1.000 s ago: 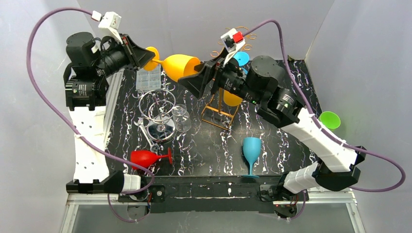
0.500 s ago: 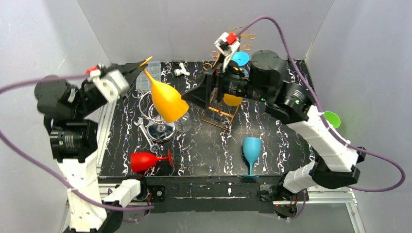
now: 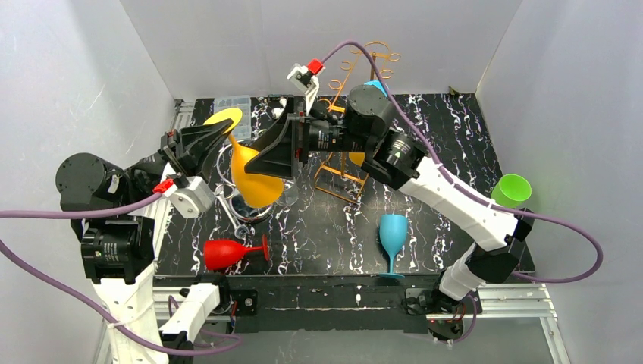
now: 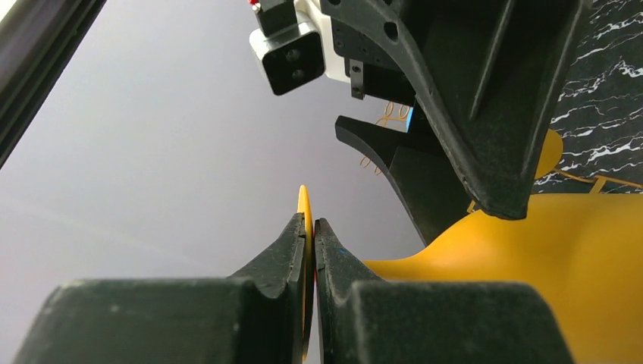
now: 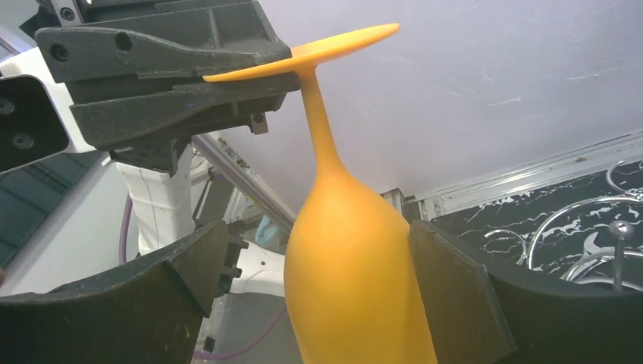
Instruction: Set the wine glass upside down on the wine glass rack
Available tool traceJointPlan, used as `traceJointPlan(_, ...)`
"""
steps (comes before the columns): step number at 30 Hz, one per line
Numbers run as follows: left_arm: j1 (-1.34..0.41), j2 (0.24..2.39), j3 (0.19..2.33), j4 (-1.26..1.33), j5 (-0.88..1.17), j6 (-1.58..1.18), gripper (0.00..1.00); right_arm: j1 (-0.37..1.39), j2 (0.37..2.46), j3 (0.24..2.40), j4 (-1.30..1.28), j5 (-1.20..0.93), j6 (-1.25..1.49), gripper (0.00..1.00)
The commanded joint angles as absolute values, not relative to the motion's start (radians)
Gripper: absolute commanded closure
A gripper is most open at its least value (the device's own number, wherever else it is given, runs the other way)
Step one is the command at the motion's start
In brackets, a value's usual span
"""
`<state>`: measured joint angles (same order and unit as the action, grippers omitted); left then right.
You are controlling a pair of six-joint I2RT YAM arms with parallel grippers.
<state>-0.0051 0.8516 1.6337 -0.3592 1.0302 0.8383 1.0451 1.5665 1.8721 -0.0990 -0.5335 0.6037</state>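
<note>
**Inverted glass at hand-over: left pincer clamped on foot, right pincer spread around bowl**

The orange wine glass [image 3: 254,176] was held in the air, bowl down and foot [image 5: 318,49] uppermost. It was over the left half of the surface [image 3: 455,136], above a chrome ring stand [image 3: 250,205]. The left pincer [image 4: 311,227] was clamped tight on the edge of the foot. The right pincer [image 5: 318,262] stood fully spread, one jaw on each side of the bowl, with a gap visible on only one side and no contact seen.

Judgement: a transfer to the right arm was in hand. To do it well:
- The right jaws should close squarely and gently on the bowl.
- The hold should be secure before the left pincer releases.
- The stem should be kept upright throughout.

The gold wire rack [image 3: 343,171], where other glasses appeared to hang, stood near to the right.
</note>
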Motion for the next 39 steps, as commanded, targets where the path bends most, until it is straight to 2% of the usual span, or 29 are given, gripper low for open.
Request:
traceJointPlan(1, -0.006, 0.852, 1.637, -0.339, 1.041, 0.882, 1.0, 1.1, 1.583, 1.842, 0.064, -0.595, 0.642, 0.02)
traceJointPlan(6, -0.006, 0.867, 1.671, -0.339, 1.039, 0.869, 1.0, 1.131, 1.6, 1.83, -0.044, -0.527, 0.556, 0.02)
traceJointPlan(18, -0.006, 0.869, 1.682, -0.336, 1.025, 0.87, 1.0, 1.147, 1.596, 1.782, 0.054, -0.502, 0.547, 0.02)
traceJointPlan(22, -0.005, 0.862, 1.673, -0.336, 1.025, 0.863, 0.99, 1.148, 1.585, 1.782, 0.09, -0.483, 0.537, 0.12)
traceJointPlan(24, -0.006, 0.864, 1.677, -0.334, 1.016, 0.847, 0.93, 1.148, 1.579, 1.782, 0.097, -0.475, 0.528, 0.2)
traceJointPlan(26, -0.006, 0.868, 1.684, -0.333, 1.004, 0.827, 0.87, 1.148, 1.576, 1.781, 0.099, -0.472, 0.527, 0.34)
traceJointPlan(27, -0.006, 0.87, 1.688, -0.333, 1.0, 0.824, 0.83, 1.148, 1.574, 1.779, 0.097, -0.471, 0.525, 0.4)
traceJointPlan(28, -0.006, 0.87, 1.689, -0.333, 0.996, 0.821, 0.74, 1.147, 1.572, 1.773, 0.095, -0.469, 0.525, 0.42)
traceJointPlan(30, -0.006, 0.87, 1.687, -0.332, 0.989, 0.814, 0.44, 1.147, 1.565, 1.765, 0.092, -0.458, 0.522, 0.37)
traceJointPlan(32, -0.006, 0.868, 1.688, -0.327, 0.973, 0.802, 0.1, 1.147, 1.545, 1.753, 0.091, -0.441, 0.502, 0.36)
traceJointPlan(33, -0.006, 0.869, 1.688, -0.325, 0.963, 0.797, 0.03, 1.147, 1.534, 1.75, 0.082, -0.424, 0.484, 0.35)
traceJointPlan(36, -0.006, 0.883, 1.709, -0.323, 0.906, 0.742, 0.02, 1.128, 1.512, 1.783, 0.01, -0.363, 0.415, 0.35)
traceJointPlan(39, -0.006, 0.922, 1.78, -0.333, 0.815, 0.593, 0.02, 1.029, 1.497, 1.841, -0.089, -0.321, 0.383, 0.44)
